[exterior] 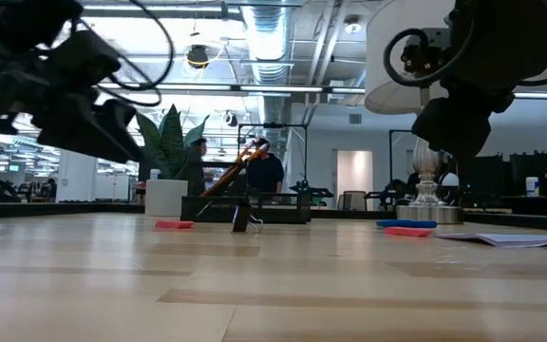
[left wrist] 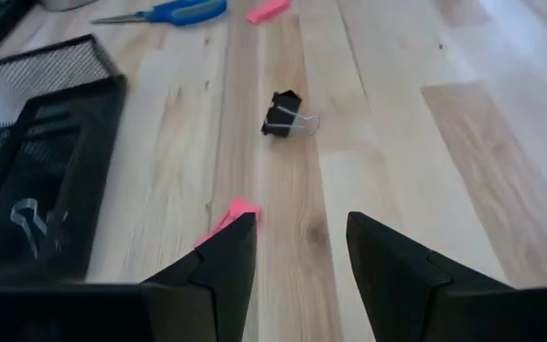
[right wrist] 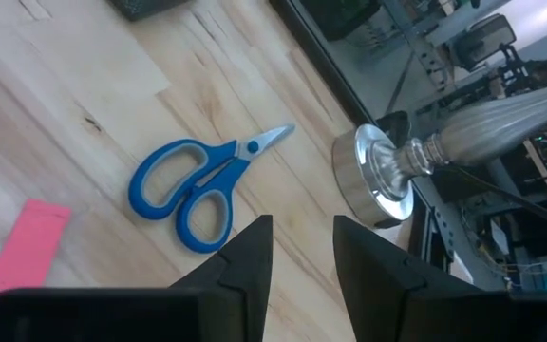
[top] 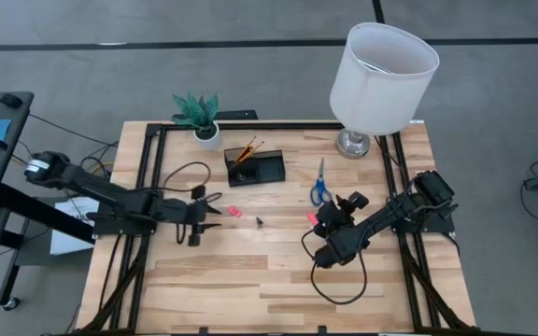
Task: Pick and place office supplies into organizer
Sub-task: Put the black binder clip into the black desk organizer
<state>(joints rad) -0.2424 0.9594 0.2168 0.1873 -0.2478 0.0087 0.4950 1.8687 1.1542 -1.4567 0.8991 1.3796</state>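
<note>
The black mesh organizer (top: 255,168) stands at the table's far middle with two orange pencils (top: 247,150) leaning in its cup. The blue-handled scissors (top: 320,185) lie flat to its right. A pink eraser (left wrist: 233,213) and a black clip (left wrist: 286,115) lie just ahead of my left gripper (left wrist: 297,249), which hovers open above the wood. A second pink eraser (right wrist: 29,253) lies beside my right gripper (right wrist: 302,249), which is open above the table and points toward the scissors (right wrist: 198,187). Nothing is between either gripper's fingers.
A white lampshade (top: 384,63) on a metal base (right wrist: 376,178) stands at the far right, close behind the scissors. A white plant pot (top: 207,133) sits at the far left. Black frame rails (top: 148,177) run along both sides. The near half of the table is bare wood.
</note>
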